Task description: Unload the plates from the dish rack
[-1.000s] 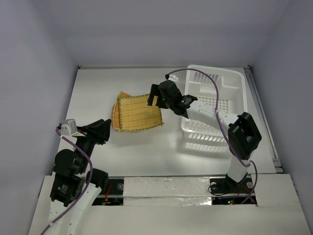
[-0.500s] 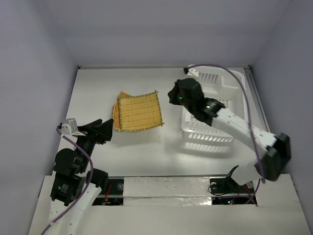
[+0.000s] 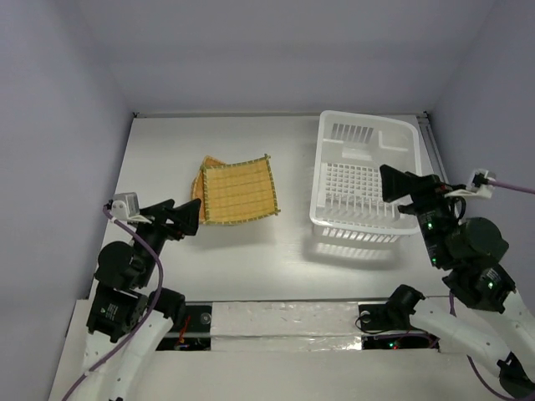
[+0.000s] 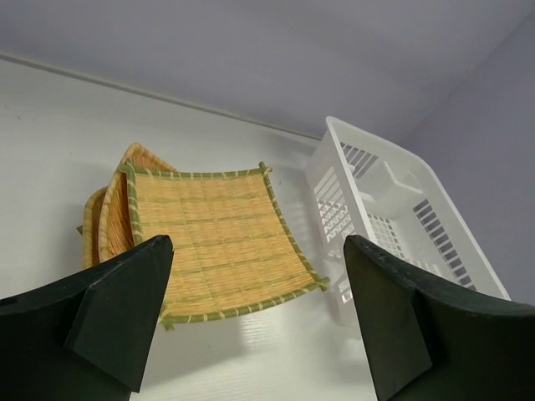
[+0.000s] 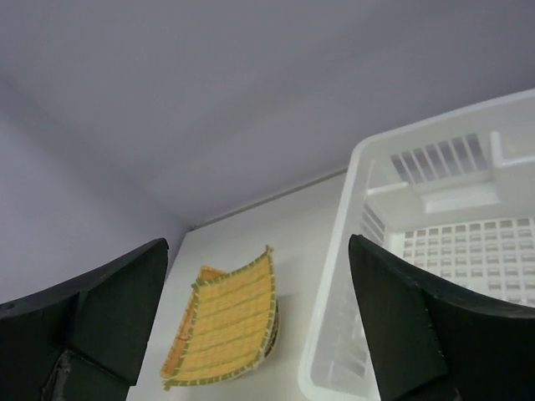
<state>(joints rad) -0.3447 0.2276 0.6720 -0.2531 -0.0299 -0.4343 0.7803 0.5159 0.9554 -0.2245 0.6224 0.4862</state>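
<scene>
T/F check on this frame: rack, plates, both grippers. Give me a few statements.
1. No plate shows in the dish rack. True.
2. The right gripper is holding a plate. False: it is open and holds nothing, at the right side of the rack.
3. The plates lie in an overlapping pile on the table, left of the rack. True.
4. The left gripper is shut on the pile. False: it is open and grips nothing, with the plates ahead of it in the left wrist view.
</scene>
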